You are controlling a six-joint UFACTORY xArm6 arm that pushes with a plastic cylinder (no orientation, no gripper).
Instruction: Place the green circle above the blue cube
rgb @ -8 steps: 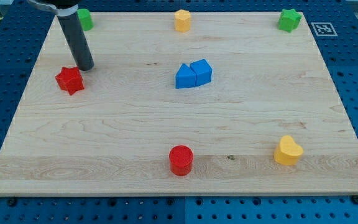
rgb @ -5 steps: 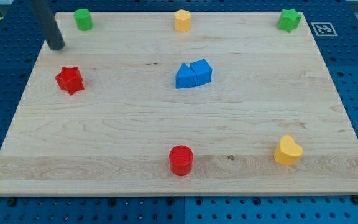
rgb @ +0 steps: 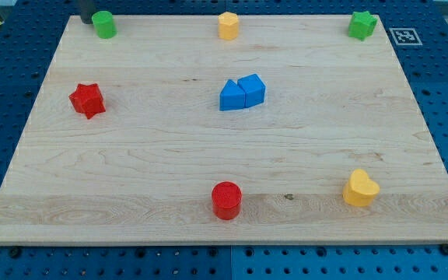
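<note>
My tip [rgb: 86, 21] is showing only as a short dark stub at the view's top-left corner, sitting at the board's far edge and just left of the green circle [rgb: 104, 24], close enough that I cannot tell whether the 2 are touching. There is no hand on this rod, so nothing is being spread, pressed together or pinched; the rod is simply standing beside the circle.

The green circle is resting upright on the board [rgb: 131, 179] near its top-left corner, well apart from the blue cube [rgb: 252, 89]. The cube is sitting a little above the board's middle, and its left face is touching a blue wedge-like block [rgb: 231, 96], the 2 forming 1 joined pair. The circle is lying far to the view's left of that pair, not over it.

A red star [rgb: 87, 100] is lying below the circle, toward the left edge, apart from my tip. An orange-yellow block [rgb: 228, 25], its shape hard to make out, is standing at the top edge almost straight above the blue pair. A green star [rgb: 362, 25] is sitting in the top-right corner. A red cylinder [rgb: 226, 200] is standing near the bottom edge, about centre, and a yellow heart [rgb: 360, 188] is lying toward the bottom right.
</note>
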